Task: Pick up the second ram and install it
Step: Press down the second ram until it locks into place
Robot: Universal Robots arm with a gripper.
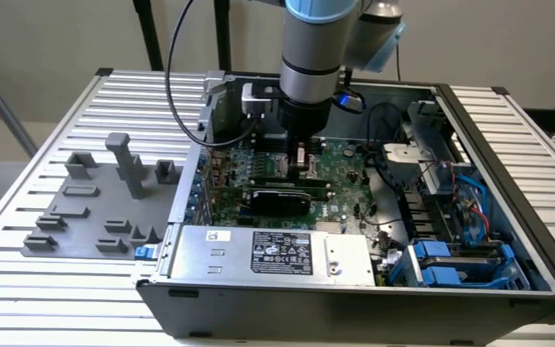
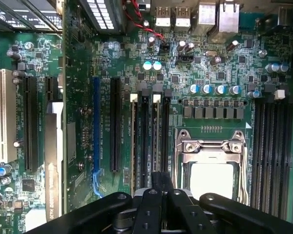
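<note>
Gripper (image 2: 158,181) positioned over DIMM slots (image 2: 142,141) beside CPU socket (image 2: 212,161); fingers together; ram grip, seating unconfirmed.

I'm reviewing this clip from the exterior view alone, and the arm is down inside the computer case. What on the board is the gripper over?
Observer: The gripper hangs over the black memory slots directly beside the CPU socket.
Operator: How does that socket look?
Observer: Its metal frame lies flat around a pale square centre.
Operator: Any detail on the slots?
Observer: White latches cap their ends, and a further bank of slots lies across the socket.
</note>
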